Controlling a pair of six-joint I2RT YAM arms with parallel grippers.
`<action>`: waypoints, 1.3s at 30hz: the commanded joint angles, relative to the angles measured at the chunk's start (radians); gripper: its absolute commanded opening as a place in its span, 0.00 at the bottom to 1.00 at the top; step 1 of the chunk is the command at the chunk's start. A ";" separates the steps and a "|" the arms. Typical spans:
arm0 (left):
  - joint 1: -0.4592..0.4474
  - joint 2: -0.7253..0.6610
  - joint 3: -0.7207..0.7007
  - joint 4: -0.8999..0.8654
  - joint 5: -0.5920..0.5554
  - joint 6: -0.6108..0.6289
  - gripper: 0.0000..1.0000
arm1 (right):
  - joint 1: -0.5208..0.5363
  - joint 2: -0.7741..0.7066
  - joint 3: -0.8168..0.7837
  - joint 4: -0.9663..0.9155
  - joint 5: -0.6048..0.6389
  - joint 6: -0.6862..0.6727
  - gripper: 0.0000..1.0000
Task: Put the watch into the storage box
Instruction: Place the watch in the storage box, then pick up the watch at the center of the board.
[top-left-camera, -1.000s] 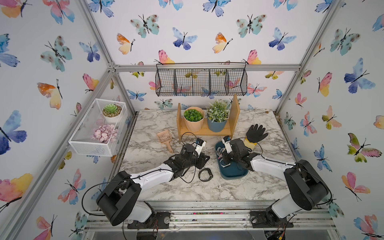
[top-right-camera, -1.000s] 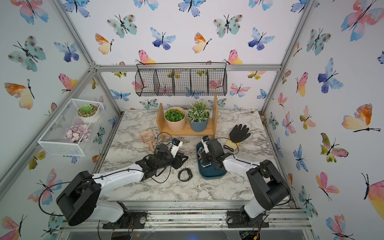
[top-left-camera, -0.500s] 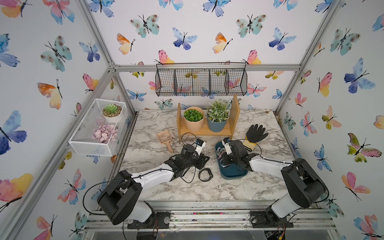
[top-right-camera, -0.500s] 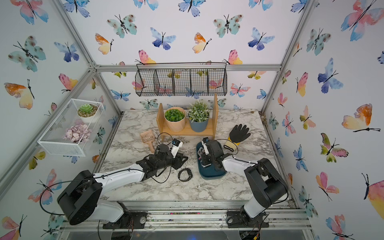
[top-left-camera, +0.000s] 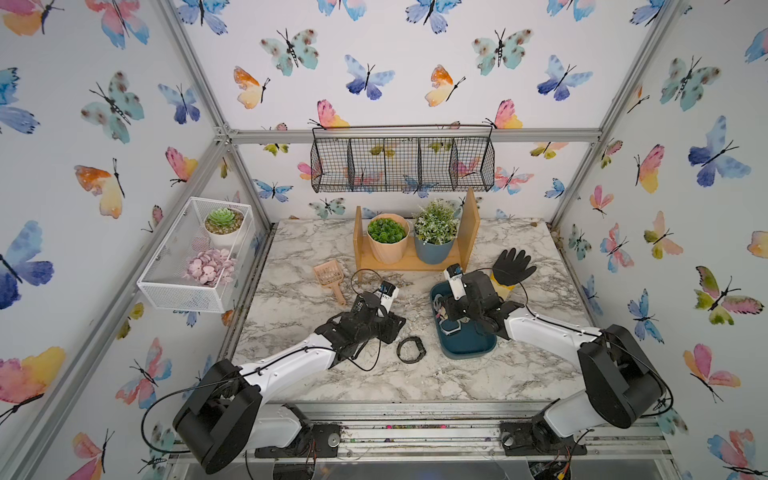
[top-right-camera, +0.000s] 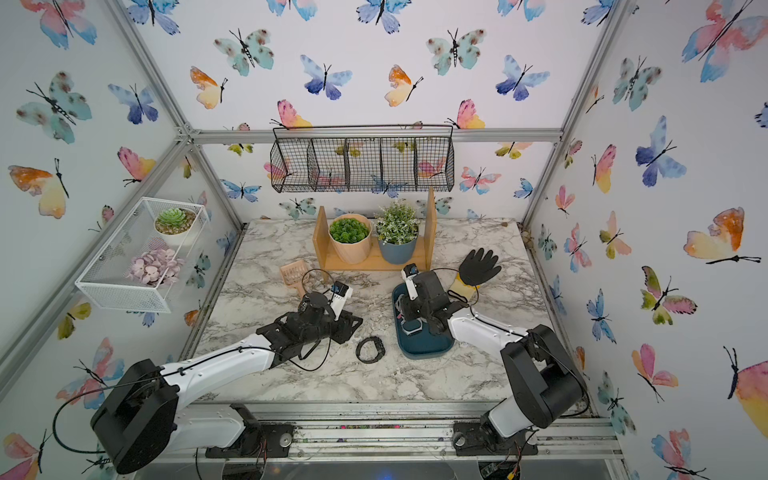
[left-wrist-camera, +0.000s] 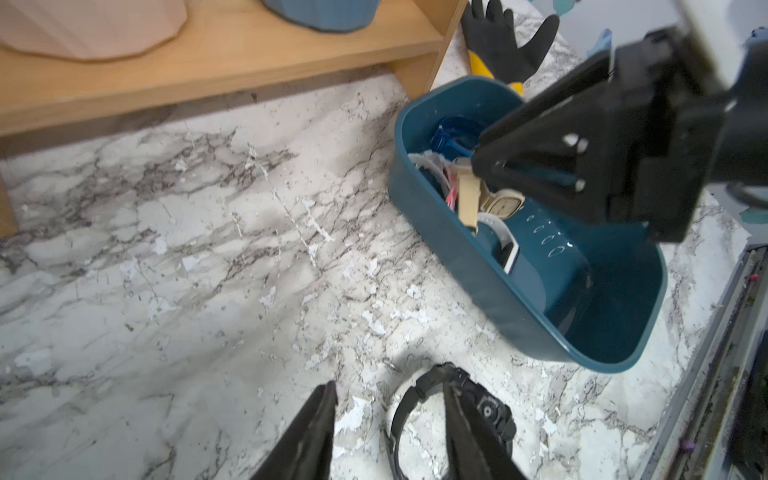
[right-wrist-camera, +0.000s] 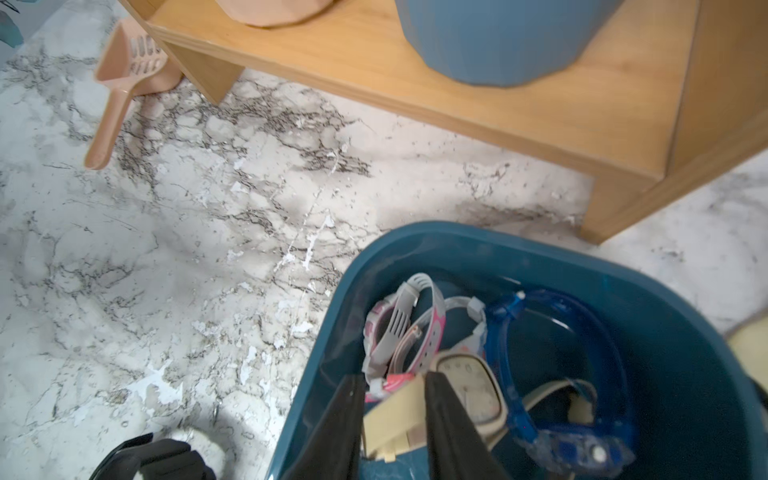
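Handling call on black watch (top-left-camera: 410, 350): looks light. The strap looks like a soft rubbery loop buckled shut, and the case is the only stiff, chunky part. Probably not fragile, and the ribbed strap should give decent friction. I'd pinch the strap wall close to the case, one finger inside the ring and one outside; taken far from the case it would likely swing.

Looks: all black, bulky case, closed ring lying on its edge so the loop opens upward.

Position: on the surface (top-left-camera: 415, 382) near the middle of the front edge, just beside the storage box (top-left-camera: 469, 347) but outside it.

Left fingers (left-wrist-camera: 316, 428) are apart and empty, raised above the table, short of the black watch. One finger overlaps the strap in the wrist view, but there's no contact.

Right fingers (right-wrist-camera: 444, 415) are down in the storage box, part-way apart, with the beige watch (right-wrist-camera: 478, 390) strap between them. Can't tell whether they pinch it. Pink-white and blue watches lie alongside it.
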 joint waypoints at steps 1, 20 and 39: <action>0.000 -0.024 -0.032 -0.072 -0.003 -0.023 0.47 | 0.031 -0.018 0.030 0.009 -0.034 -0.038 0.36; -0.044 0.114 -0.058 -0.040 0.035 -0.064 0.48 | 0.144 0.025 0.023 0.081 -0.085 -0.053 0.46; -0.063 0.217 -0.040 0.012 0.042 -0.073 0.36 | 0.152 0.052 0.019 0.094 -0.083 -0.056 0.47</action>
